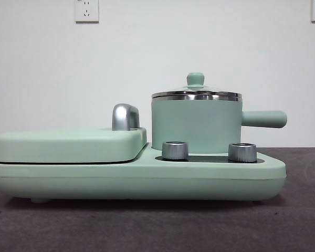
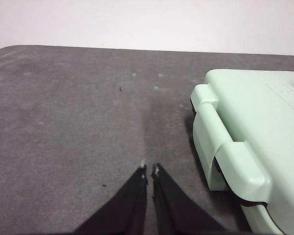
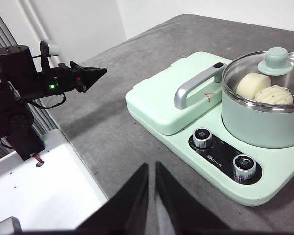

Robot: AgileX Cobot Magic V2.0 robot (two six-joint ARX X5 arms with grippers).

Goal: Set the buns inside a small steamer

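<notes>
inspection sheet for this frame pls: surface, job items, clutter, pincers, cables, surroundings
Surface: grey table, bare where seen.
Job's things: smooth bun and ridged bun inside the small steamer, glass lid on.
Clutter: nothing seen; steamer sits on the mint cooker base beside its griddle lid.
Grippers: left pincer shut, empty, over bare table; right pincer shut, empty, in front of the cooker.
Cables: thin wires on the left arm.
Surroundings: white wall, wall sockets.

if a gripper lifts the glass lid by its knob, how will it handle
The lid is glass with a steel rim, so probably rigid, fairly heavy and breakable if dropped. The knob is smooth and rounded, so the jaws might slip. It rests flat on the steamer, so it should lift straight off.
</notes>
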